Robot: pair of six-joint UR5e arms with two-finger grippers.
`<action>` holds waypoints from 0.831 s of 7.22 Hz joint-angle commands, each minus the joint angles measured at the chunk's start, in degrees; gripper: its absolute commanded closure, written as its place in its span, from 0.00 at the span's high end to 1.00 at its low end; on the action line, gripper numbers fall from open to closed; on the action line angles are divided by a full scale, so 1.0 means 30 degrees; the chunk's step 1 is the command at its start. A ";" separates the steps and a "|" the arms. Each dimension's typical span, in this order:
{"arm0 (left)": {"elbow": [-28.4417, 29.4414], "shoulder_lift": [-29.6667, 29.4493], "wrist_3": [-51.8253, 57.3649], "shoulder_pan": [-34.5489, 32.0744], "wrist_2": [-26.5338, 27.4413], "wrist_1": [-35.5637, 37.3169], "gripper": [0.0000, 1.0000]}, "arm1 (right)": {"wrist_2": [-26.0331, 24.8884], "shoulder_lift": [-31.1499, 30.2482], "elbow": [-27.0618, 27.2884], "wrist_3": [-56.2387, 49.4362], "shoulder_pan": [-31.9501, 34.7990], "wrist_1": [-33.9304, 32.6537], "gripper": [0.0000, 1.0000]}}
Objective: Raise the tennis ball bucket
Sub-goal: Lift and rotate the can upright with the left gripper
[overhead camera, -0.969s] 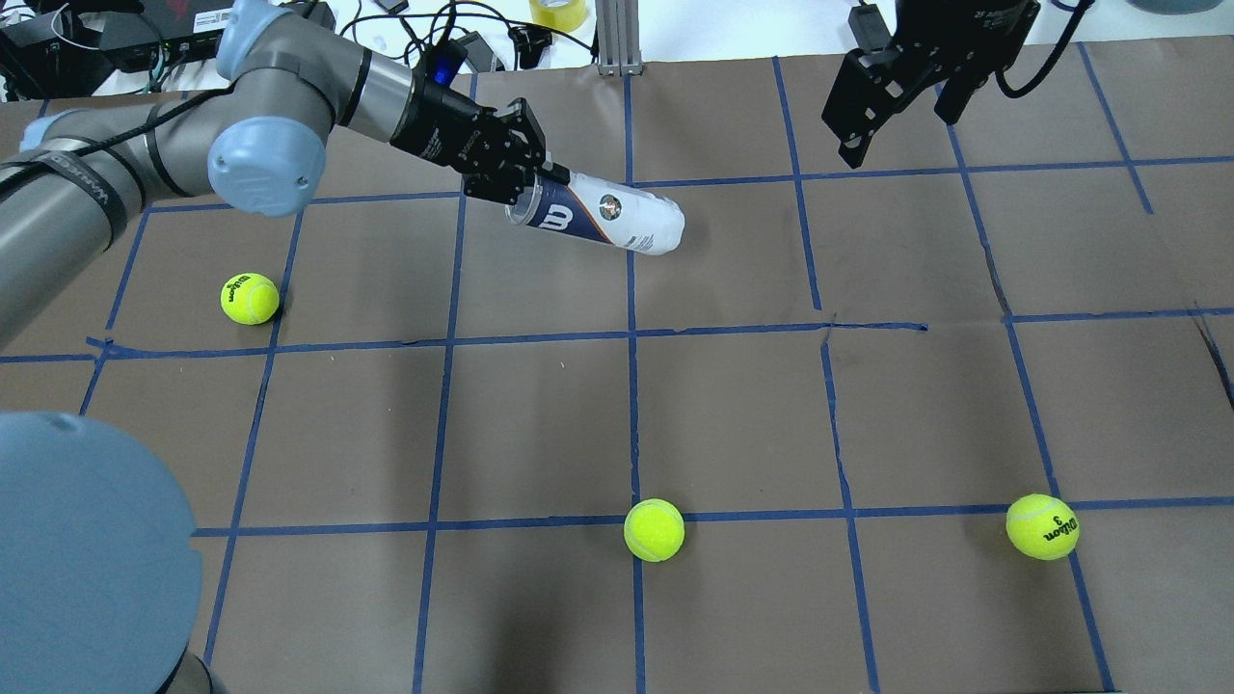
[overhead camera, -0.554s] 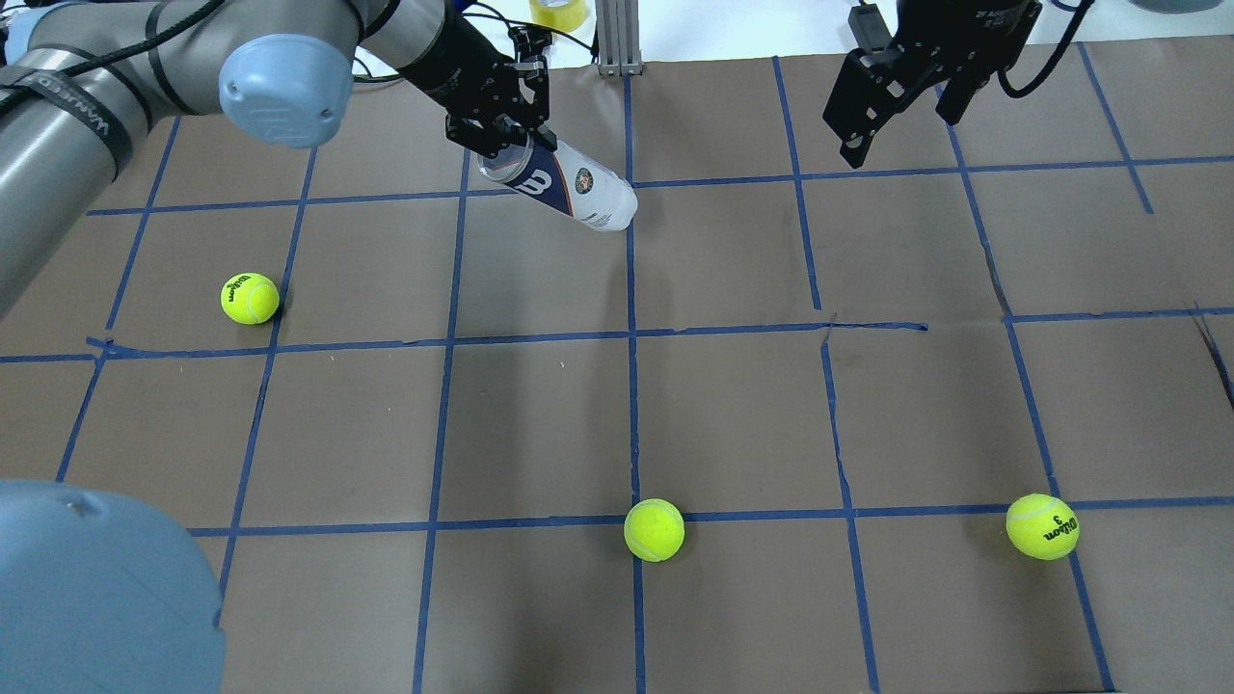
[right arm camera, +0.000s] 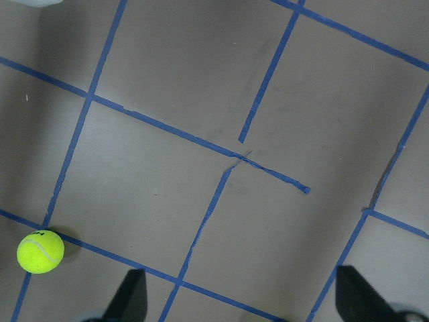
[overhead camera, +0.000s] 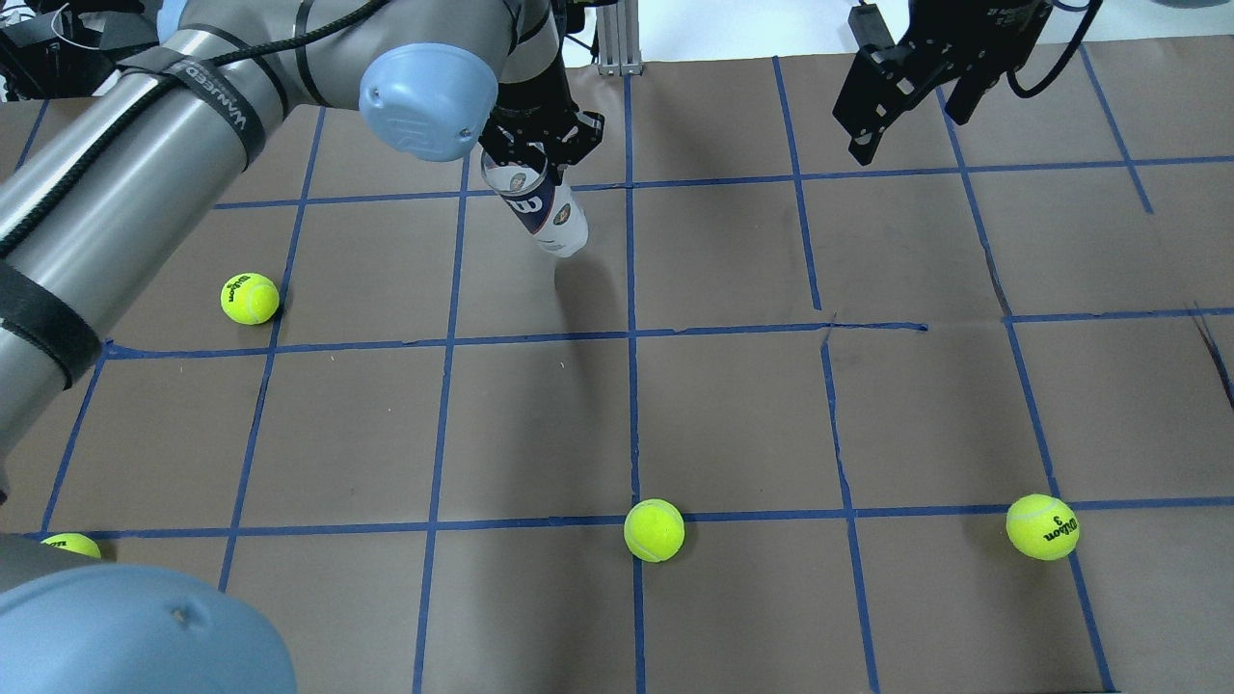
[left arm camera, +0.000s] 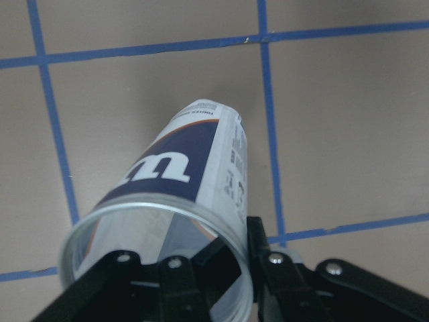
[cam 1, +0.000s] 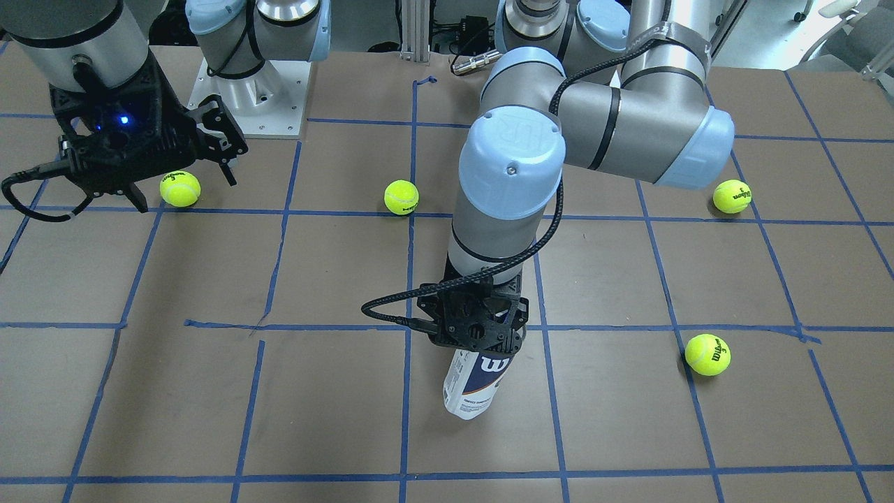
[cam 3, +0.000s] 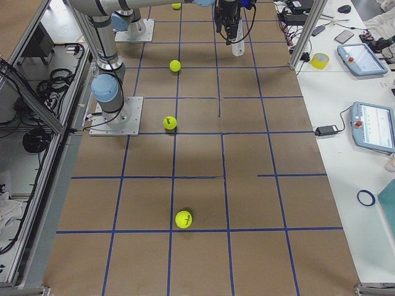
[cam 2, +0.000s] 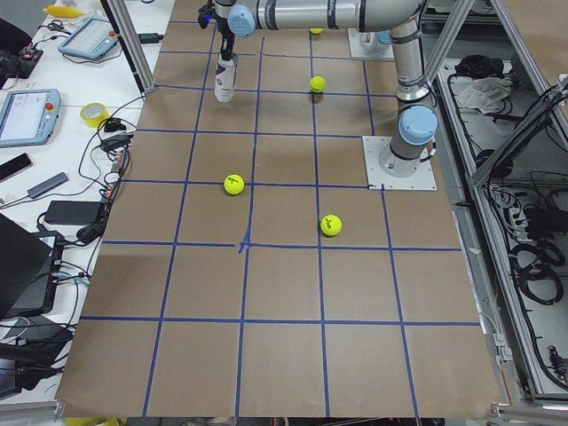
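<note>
The tennis ball bucket (overhead camera: 546, 206) is a clear can with a white label, a navy band and a white "W". My left gripper (overhead camera: 536, 154) is shut on its open top rim, one finger inside and one outside, as the left wrist view shows (left arm camera: 228, 268). The bucket (cam 1: 478, 381) hangs almost upright, bottom end down, slightly tilted, and seems just above the paper. It is empty inside (left arm camera: 188, 181). My right gripper (overhead camera: 911, 125) is open and empty, high over the far right of the table; it also shows in the right wrist view (right arm camera: 242, 298).
Several yellow-green tennis balls lie on the brown paper with its blue tape grid: one at the left (overhead camera: 250, 298), one at the near middle (overhead camera: 654, 529), one at the near right (overhead camera: 1042, 526). A metal post (overhead camera: 611, 39) stands at the far edge, behind the bucket.
My left arm has swung the bucket from lying nearly level to hanging almost upright. The right gripper has barely moved.
</note>
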 commanded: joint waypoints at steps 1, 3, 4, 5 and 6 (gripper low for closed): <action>0.0042 -0.0302 0.0690 -0.0459 0.1404 -0.0429 0.00 | 0.0033 -0.0150 -0.0029 0.0247 -0.0243 0.0156 1.00; 0.0187 -0.0566 0.0924 -0.0753 0.2842 -0.0311 0.00 | 0.0091 -0.0702 -0.0116 0.3161 -0.0185 0.1673 1.00; 0.0276 -0.0654 0.0925 -0.0753 0.2787 -0.0340 0.00 | 0.0121 -0.0678 -0.0117 0.3555 0.0135 0.1564 1.00; 0.0276 -0.0684 0.0925 -0.0753 0.2641 -0.0369 0.00 | 0.0150 -0.0649 -0.0088 0.3936 0.0370 0.0780 1.00; 0.0305 -0.0742 0.0925 -0.0753 0.1943 -0.0340 0.00 | -0.0168 -0.0561 0.0115 0.4897 0.0720 -0.0620 1.00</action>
